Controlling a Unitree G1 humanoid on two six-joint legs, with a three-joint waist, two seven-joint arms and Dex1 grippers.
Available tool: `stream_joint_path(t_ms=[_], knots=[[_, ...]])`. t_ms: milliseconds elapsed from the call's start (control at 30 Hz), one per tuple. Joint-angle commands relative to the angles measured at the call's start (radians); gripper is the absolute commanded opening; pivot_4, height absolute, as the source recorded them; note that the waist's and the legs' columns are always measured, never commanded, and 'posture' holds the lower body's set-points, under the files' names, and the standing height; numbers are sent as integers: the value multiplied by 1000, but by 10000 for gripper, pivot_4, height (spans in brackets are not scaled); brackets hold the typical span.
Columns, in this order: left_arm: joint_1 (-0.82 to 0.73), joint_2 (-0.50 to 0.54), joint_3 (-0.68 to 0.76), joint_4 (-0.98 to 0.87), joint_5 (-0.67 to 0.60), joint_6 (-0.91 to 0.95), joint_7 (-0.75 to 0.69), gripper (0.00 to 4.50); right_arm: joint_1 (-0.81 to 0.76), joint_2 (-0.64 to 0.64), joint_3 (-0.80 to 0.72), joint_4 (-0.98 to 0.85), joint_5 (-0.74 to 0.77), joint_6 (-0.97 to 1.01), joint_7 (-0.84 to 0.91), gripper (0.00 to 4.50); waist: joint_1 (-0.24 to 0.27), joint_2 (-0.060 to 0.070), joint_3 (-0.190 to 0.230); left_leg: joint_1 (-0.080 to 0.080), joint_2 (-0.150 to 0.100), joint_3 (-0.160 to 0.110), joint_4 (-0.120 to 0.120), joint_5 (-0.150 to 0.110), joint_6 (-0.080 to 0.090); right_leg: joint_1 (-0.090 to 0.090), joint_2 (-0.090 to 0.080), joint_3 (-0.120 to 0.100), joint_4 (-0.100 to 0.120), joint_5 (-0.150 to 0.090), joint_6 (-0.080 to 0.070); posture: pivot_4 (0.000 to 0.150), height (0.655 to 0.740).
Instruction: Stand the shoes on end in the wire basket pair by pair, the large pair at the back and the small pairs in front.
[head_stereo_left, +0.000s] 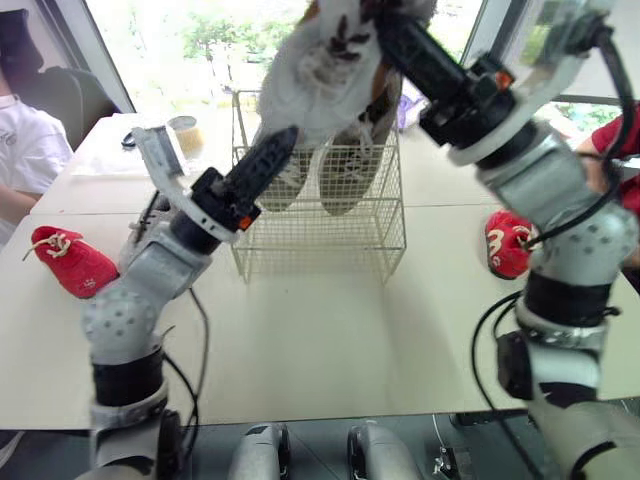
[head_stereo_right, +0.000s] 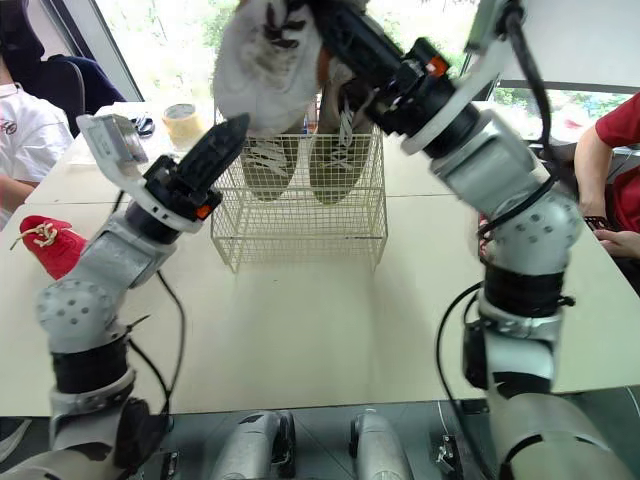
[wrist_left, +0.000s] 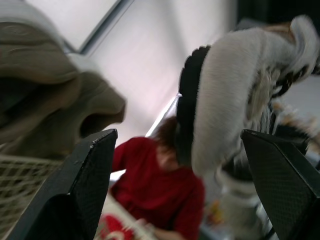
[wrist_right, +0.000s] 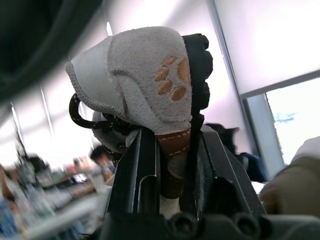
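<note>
Above the wire basket (head_stereo_left: 320, 225) toward the far edge of the worktop (head_stereo_left: 330, 340), my right gripper (wrist_right: 175, 145) clamps a grey shoe (wrist_right: 145, 75); my left gripper (head_stereo_left: 285, 140) hangs open.

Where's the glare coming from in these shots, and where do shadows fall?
Left eye view: the window is blown out behind the wire basket, which casts a faint shadow forward on the table. Right wrist view: bright glare behind the grey shoe.

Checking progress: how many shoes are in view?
5: two beige shoes on end in the wire basket, a grey shoe in the right gripper above, a red shoe on the table left, another right. More may be hidden.
</note>
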Motion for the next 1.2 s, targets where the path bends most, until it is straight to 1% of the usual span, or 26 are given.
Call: stream_joint_path(t_ms=[33,100,167,333,533,733,800,833,1000,1033,1200], knots=[[46,89,49,-110,12,10,41,41593,-53,-94,77,146,-224,-115,290,4148,-1,0,0,0,0,0,0,0,0,0,0,0,0,0,0,1500,7351],[93,148,75,-163,3,16,73,41593,-88,-125,142,277,-369,-222,431,4148,-4,0,0,0,1,1,-1,0,0,0,0,0,-2,0,0,1500,7351],[128,190,89,-202,-9,14,101,41593,-117,-125,177,383,-464,-306,525,4148,-5,0,0,0,1,1,-2,0,0,0,0,1,-3,0,0,1500,7351],[231,243,109,-286,-55,-3,171,41593,-199,-74,227,649,-648,-503,684,4148,-3,1,1,0,1,2,-2,0,0,-1,-1,1,-3,0,0,1500,7351],[360,263,122,-327,-53,-25,182,41593,-237,-15,255,851,-776,-620,832,4148,0,1,1,0,1,2,-2,0,0,-1,-2,1,-4,0,-1,1500,7351],[381,282,126,-322,-59,-49,180,41593,-224,13,234,915,-827,-641,884,4148,-2,1,1,-1,1,3,-3,0,-1,-1,-3,1,-6,1,-3,1500,7351],[383,284,120,-317,-55,-53,178,42414,-214,15,229,932,-844,-654,879,13791,-3,1,1,-1,1,3,-3,-1,-1,-1,-4,1,-6,1,-3,1500,7351],[384,286,119,-315,-54,-55,177,42414,-210,15,227,938,-853,-661,878,17576,-3,1,1,-1,1,3,-3,-1,-1,-1,-4,1,-6,1,-3,1500,7351],[385,293,118,-292,-47,-52,158,42414,-199,-2,207,938,-877,-677,863,42843,-4,1,1,-1,1,3,-3,-1,-1,-1,-6,1,-7,1,-4,1500,7351],[383,295,118,-286,-47,-51,155,42414,-195,-8,201,930,-881,-675,863,44540,-4,1,1,-1,1,3,-4,-1,-1,-1,-6,1,-7,1,-4,1500,7351],[379,302,115,-257,-53,-47,137,42414,-160,-51,172,828,-873,-623,849,44540,-3,1,1,-1,1,3,-4,-2,-4,-1,-7,0,-7,1,-4,1500,7351]])
